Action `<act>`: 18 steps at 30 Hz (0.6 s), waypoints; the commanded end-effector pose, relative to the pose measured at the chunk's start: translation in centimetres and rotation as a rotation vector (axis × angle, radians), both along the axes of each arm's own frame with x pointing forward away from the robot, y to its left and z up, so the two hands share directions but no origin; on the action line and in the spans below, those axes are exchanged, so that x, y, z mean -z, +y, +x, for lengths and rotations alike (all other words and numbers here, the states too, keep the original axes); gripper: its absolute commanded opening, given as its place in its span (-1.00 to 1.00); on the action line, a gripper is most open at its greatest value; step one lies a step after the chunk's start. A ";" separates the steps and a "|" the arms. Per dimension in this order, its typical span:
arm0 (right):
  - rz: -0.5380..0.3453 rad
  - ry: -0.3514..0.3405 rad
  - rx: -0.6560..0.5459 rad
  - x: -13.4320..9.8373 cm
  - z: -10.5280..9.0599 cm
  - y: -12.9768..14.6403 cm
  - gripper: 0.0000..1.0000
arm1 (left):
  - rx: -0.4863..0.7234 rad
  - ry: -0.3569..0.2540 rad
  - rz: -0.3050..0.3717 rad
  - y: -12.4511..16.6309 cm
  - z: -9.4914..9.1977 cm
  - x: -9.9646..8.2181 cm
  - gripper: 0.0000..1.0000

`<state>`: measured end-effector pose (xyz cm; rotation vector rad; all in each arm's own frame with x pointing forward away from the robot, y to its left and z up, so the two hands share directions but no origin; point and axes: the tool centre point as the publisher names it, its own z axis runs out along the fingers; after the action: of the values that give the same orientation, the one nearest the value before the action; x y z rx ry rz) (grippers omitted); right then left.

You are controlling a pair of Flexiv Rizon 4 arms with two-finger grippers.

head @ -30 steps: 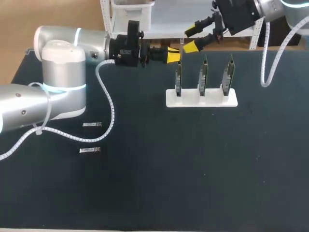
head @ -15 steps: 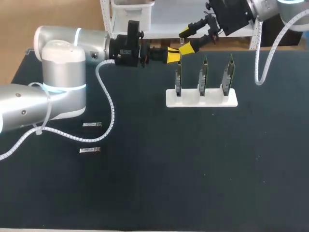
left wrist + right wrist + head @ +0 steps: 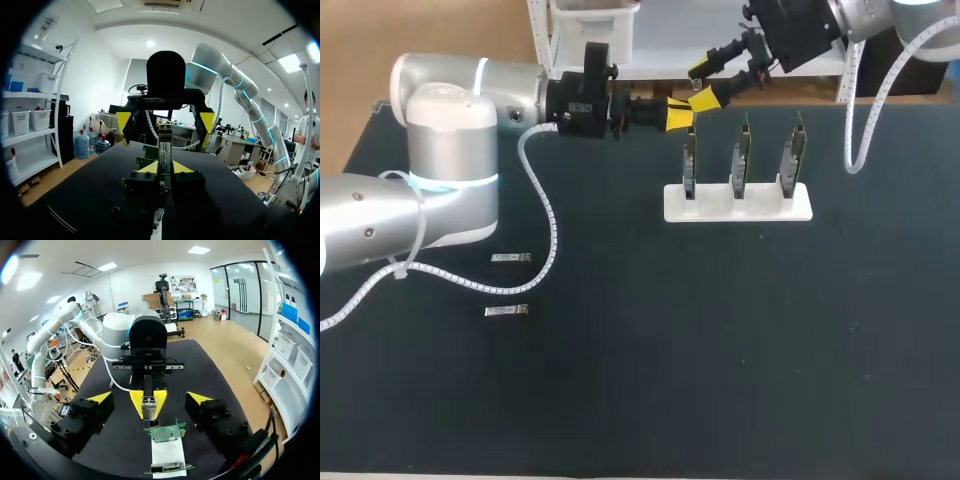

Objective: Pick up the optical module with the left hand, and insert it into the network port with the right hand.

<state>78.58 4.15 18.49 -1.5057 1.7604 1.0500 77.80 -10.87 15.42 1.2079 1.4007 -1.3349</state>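
Observation:
The optical module [image 3: 165, 150], a small silver block, is pinched between the yellow tips of my left gripper [image 3: 165, 168], which is shut on it. In the head view that gripper [image 3: 680, 115] hovers at the table's far edge, just left of the nearest green network card [image 3: 690, 160]. My right gripper [image 3: 703, 84] faces it with its fingers wide apart on either side of the module [image 3: 148, 407] and not touching it. From the right wrist, my own gripper [image 3: 149, 398] is open and a card's port [image 3: 165, 432] lies below.
A white stand [image 3: 738, 208] holds three upright green cards at the back middle. Two spare modules [image 3: 510, 258] [image 3: 507, 311] lie on the black table at the left. My left arm's white cable [image 3: 545, 215] drapes over the table near them.
My right gripper has moved left and slightly down, bringing its open fingers around the module. The left arm has held still.

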 end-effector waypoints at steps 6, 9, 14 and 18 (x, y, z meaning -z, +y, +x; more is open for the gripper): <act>-0.004 -0.003 0.006 0.1 0.3 0.1 -1.00 | -0.006 -0.002 0.000 0.0 -0.2 0.0 -1.00; -0.006 -0.002 0.008 0.1 0.3 0.1 -1.00 | -0.006 -0.002 0.000 0.0 -0.2 0.0 -1.00; -0.010 0.001 0.011 0.3 0.2 0.0 -1.00 | -0.006 -0.002 0.000 0.0 -0.2 0.0 -1.00; -0.012 0.006 0.014 0.4 0.2 -0.1 -1.00 | -0.006 -0.002 0.000 0.0 -0.2 0.0 -1.00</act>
<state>78.68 4.07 18.26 -1.5005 1.7796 1.0436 77.90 -10.83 15.34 1.2057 1.4030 -1.3325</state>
